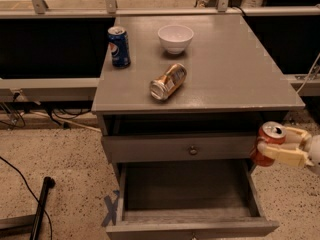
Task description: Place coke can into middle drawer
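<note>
Grasp done: gripper (270, 144) clamped on coke can (273, 130), held upright in the air off the cabinet's (210, 84) right side, outside the middle drawer (185, 186). Drawer is pulled open, nothing in it. Remaining, as I judge: carry over, lower, release.

On surface (240, 69), upright can (119, 46) back-left, bowl (175, 38) to its right, tipped can (168, 81) in front of both; open middle drawer (185, 189) sticks out below knobbed drawer front (150, 148); claw (280, 146) gripping coke can (267, 139) sits right of that front.
</note>
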